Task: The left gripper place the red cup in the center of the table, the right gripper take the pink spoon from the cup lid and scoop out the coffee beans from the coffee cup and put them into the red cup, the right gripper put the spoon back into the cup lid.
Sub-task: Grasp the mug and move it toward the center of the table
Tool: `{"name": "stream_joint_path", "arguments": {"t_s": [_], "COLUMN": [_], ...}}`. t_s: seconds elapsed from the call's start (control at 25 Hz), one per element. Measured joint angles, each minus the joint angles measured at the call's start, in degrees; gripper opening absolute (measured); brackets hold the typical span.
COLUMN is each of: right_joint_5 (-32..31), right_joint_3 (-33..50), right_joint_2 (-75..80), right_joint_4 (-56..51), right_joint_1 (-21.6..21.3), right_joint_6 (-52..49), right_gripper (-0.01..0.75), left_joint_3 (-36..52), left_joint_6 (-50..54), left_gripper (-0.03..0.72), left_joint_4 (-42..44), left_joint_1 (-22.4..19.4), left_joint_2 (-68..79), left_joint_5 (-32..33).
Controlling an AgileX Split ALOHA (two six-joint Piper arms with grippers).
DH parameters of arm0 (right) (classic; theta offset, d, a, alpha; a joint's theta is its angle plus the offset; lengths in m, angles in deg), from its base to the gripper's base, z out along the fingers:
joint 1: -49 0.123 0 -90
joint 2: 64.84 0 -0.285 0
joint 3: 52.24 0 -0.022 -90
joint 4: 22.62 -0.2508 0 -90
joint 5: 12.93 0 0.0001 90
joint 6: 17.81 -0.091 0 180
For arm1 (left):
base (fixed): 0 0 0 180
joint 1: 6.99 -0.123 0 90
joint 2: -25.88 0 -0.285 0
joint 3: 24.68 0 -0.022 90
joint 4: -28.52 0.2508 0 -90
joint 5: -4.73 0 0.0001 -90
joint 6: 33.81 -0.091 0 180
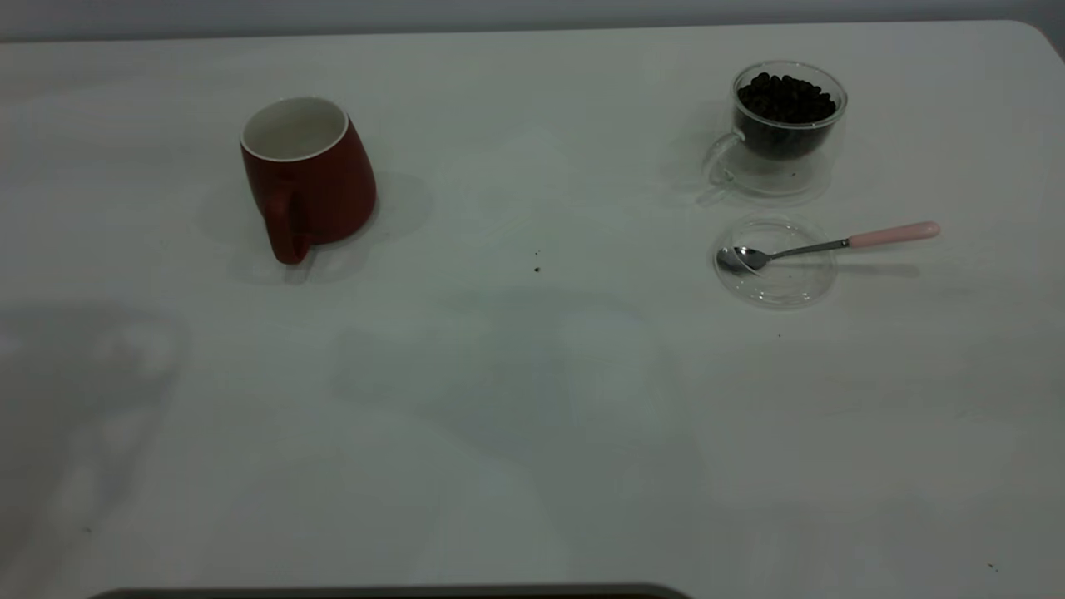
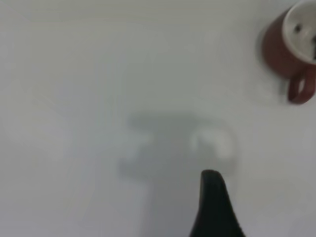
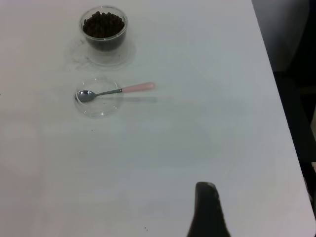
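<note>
red cup (image 2: 289, 47) cut off at edge, each claw only one finger visible

One black, rounded finger tip (image 2: 212, 197) shows on each arm's wrist view

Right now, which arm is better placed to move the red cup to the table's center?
Left. The red cup stands on the left side and shows in the left wrist view; the right wrist view shows only the spoon and coffee cup.
</note>
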Motion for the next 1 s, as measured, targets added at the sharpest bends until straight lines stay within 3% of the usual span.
{"name": "stream_joint_path", "arguments": {"t_s": [0.24, 0.44, 0.6, 0.8, 1.0], "right_joint_5": [0.0, 0.0, 0.0, 0.0, 0.0], "right_joint_3": [0.0, 0.0, 0.0, 0.0, 0.0], "right_joint_2": [0.0, 0.0, 0.0, 0.0, 0.0], "right_joint_4": [0.0, 0.0, 0.0, 0.0, 0.0], "right_joint_1": [0.0, 0.0, 0.0, 0.0, 0.0], "right_joint_6": [0.0, 0.0, 0.0, 0.0, 0.0], "right_gripper": [0.587, 0.587, 0.587, 0.587, 0.587], "left_joint_3": [-8.19, -18.05, -25.26, -27.43, -27.43], "left_joint_6": [-2.61, -8.74, -22.76, -49.97, -64.17], "left_gripper": [0.569, 0.569, 0.569, 0.569, 0.569], "left_joint_4": [0.35, 0.68, 5.43, 7.4, 7.44], "left_joint_1": [-0.41, -3.55, -4.06, -1.5, -0.19], "left_joint_2": [17.55, 31.89, 40.03, 45.58, 50.15], "left_joint_5": [-0.5, -0.08, -2.0, -13.67, -19.78]}}
